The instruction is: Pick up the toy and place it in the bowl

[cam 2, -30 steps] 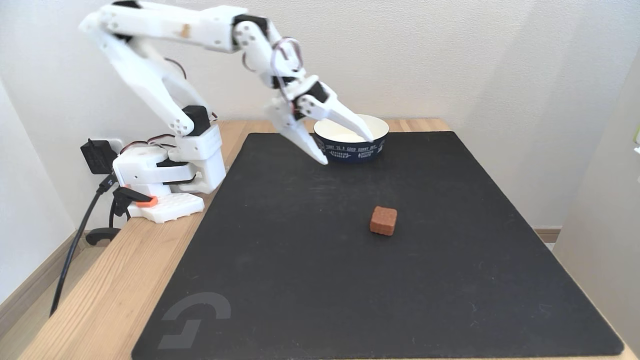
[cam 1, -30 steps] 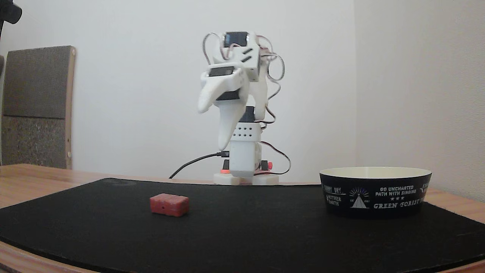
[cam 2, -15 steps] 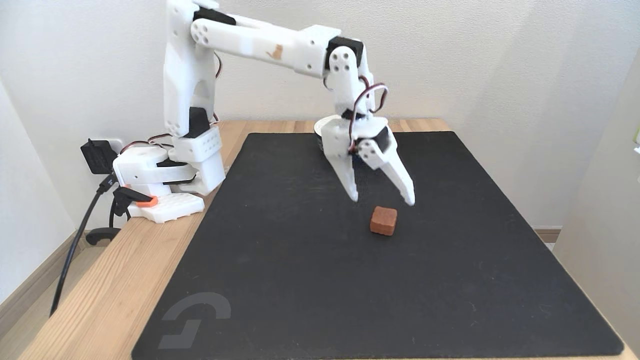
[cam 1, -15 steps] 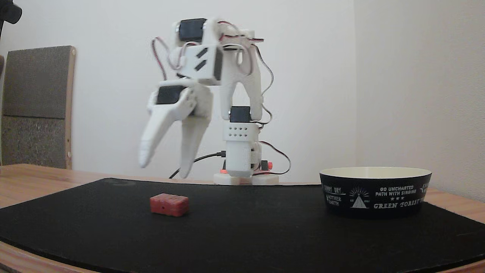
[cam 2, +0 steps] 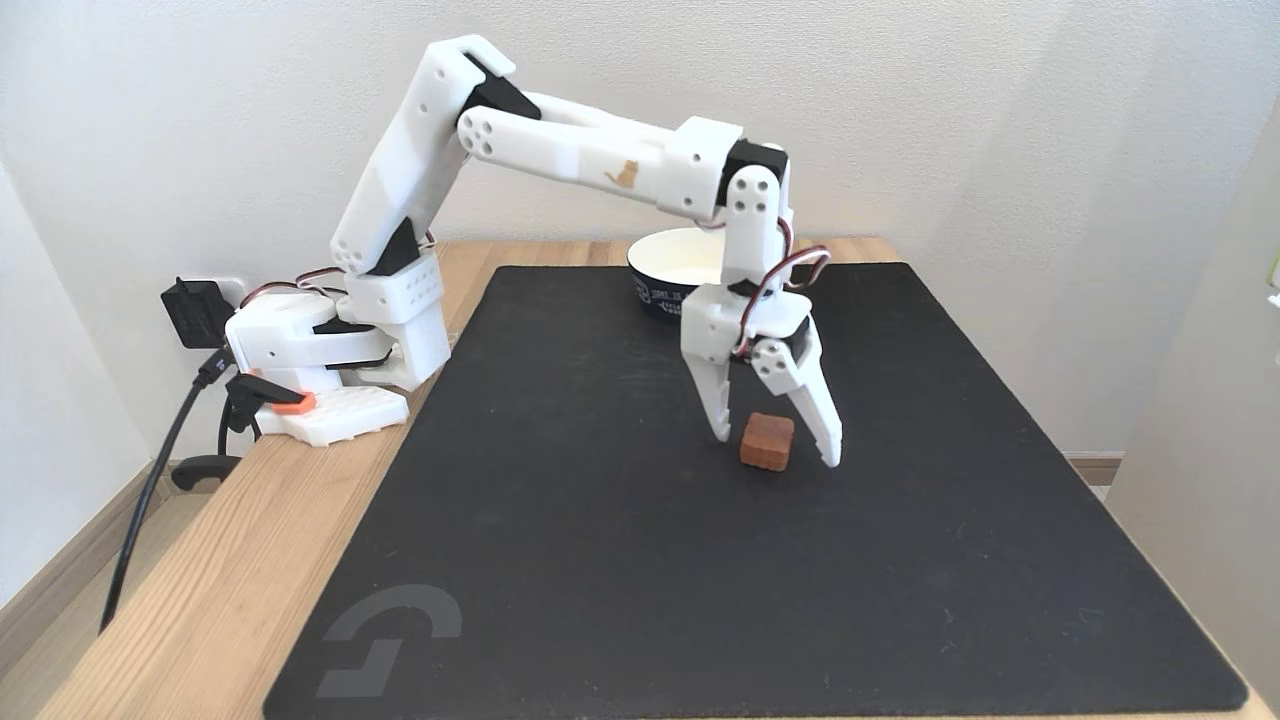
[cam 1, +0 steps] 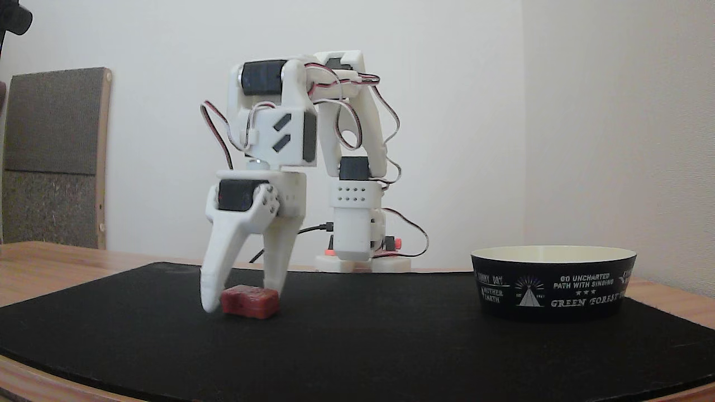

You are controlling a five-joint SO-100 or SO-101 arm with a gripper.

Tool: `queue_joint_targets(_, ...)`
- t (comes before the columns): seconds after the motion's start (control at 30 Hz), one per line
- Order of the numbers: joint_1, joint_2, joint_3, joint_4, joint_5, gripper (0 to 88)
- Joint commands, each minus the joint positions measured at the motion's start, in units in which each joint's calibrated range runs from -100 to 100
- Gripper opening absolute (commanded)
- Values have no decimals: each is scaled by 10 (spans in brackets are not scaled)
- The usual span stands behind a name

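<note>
On the black mat (cam 2: pixel 600 560), the gripper (cam 2: pixel 775 448) straddles the red toy block (cam 2: pixel 767 441), fingers spread, nothing gripped; closing, lifting and carrying to the far bowl (cam 2: pixel 672 268) remain.

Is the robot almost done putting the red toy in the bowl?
Not yet. Done so far: the gripper is down at the black mat, open, with one finger on each side of the toy. In hand now: nothing is gripped; the toy sits on the mat between the fingers. Left to do: close on the toy, lift it, carry it to the bowl and drop it in.
</note>
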Motion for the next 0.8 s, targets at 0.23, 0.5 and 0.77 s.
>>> queue_joint_targets(0.23, -8, 1, -16, -1, -14, 35)
queue_joint_targets(0.5, -10, -13, -26, -2, -14, 22)
queue_joint_targets(0.77, -110, -198, -47, -1, -9, 22)
